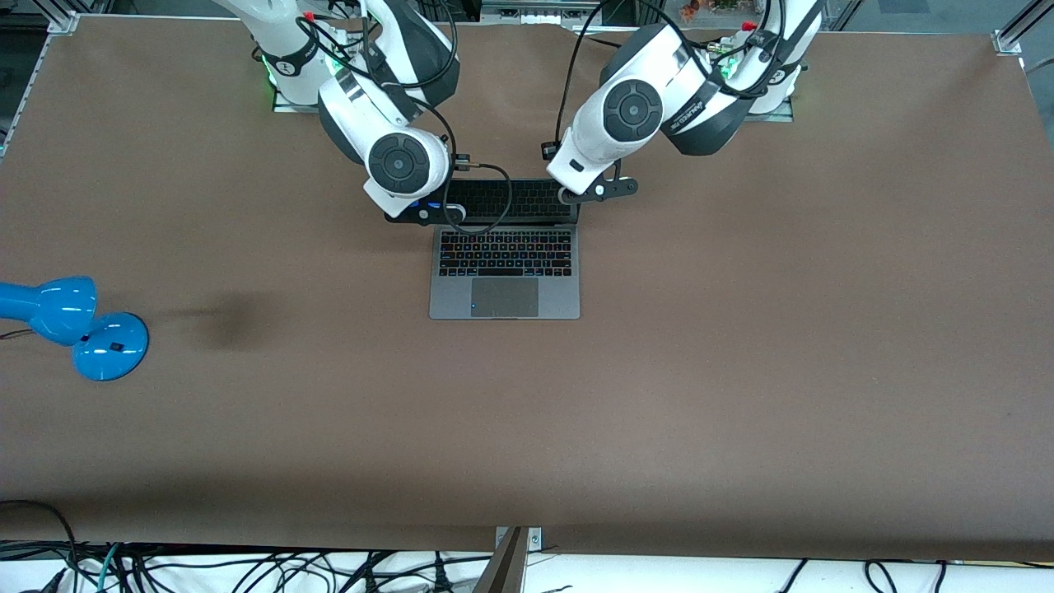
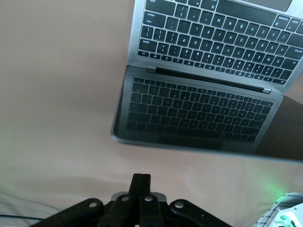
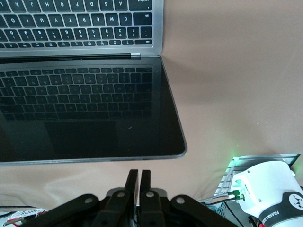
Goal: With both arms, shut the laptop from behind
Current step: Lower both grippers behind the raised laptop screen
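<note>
We see the laptop point(image 1: 504, 262) lying open near the middle of the brown worktop point(image 1: 741, 371), its keyboard deck flat and its trackpad on the side nearer the front camera. The dark screen point(image 3: 85, 113) leans back toward the robots' bases and mirrors the keys.

Both arms reach in from their bases to the lid's top edge. The left gripper point(image 2: 140, 182) has its jaws clenched together with nothing between them; the lid's top edge lies just ahead of the jaw tips, near the lid corner toward the left arm's end of the worktop. We cannot tell whether the tips touch the lid.

The right gripper point(image 3: 138, 178) has its jaws nearly shut, with nothing in the narrow gap between them. Just ahead of these jaws we find the top edge of the lid, close to the rounded corner toward the right arm's end of the worktop. Whether they touch it is unclear to us.

A blue desk lamp point(image 1: 70, 323) stands well apart from both sets of jaws, at the right arm's end of the worktop and nearer the front camera than the laptop.
</note>
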`<state>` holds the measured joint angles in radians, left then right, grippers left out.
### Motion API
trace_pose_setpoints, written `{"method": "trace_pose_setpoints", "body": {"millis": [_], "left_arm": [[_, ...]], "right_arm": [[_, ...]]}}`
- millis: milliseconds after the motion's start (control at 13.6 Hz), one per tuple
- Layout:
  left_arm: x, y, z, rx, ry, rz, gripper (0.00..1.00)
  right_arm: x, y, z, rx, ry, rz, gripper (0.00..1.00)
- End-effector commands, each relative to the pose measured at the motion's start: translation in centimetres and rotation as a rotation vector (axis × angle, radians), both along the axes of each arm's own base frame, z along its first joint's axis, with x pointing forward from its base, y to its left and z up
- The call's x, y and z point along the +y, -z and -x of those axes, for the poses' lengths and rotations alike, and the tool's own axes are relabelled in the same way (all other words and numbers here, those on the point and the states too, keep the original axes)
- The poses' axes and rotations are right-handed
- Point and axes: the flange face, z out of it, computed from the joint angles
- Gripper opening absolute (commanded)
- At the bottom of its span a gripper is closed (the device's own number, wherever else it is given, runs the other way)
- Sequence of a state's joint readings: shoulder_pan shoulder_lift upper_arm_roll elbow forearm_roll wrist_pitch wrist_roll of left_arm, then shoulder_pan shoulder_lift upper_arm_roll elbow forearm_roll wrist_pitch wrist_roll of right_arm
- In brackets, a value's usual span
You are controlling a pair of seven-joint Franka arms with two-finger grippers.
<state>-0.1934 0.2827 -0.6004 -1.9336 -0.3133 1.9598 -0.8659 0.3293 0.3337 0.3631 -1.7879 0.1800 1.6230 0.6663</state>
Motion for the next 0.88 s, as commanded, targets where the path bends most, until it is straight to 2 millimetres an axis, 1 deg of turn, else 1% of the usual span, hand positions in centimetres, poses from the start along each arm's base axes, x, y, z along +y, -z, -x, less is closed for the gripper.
{"method": "trace_pose_setpoints", "body": {"millis": [0, 147, 367, 514, 661, 808], "left_arm": [[-0.5, 0.8, -0.1, 0.008, -0.014, 0.006, 0.00], [-0.5, 1.3, -0.3, -0.006, 0.001, -0.010, 0.00], [-0.7, 1.6, -1.3, -0.012, -0.002, -0.010, 0.00], [-0.8, 2.2, -2.1, -0.025, -0.004, -0.032, 0.00], [-0.8, 3.1, -2.3, -0.019, 0.002, -0.044, 0.00], [-0.9, 3.5, -2.7, -0.033, -0.010, -0.033, 0.00]], "right_arm": [[-0.2, -0.4, -0.5, -0.033, 0.008, -0.004, 0.08], [-0.3, -0.5, -1.2, -0.064, 0.013, -0.026, 0.08], [0.1, -0.4, -2.0, -0.109, 0.030, -0.057, 0.08], [0.0, -0.4, -2.5, -0.138, 0.027, -0.059, 0.08], [0.0, -0.3, -2.7, -0.151, 0.018, -0.052, 0.08], [0.0, -0.1, -3.1, -0.173, 0.007, -0.060, 0.08]]}}
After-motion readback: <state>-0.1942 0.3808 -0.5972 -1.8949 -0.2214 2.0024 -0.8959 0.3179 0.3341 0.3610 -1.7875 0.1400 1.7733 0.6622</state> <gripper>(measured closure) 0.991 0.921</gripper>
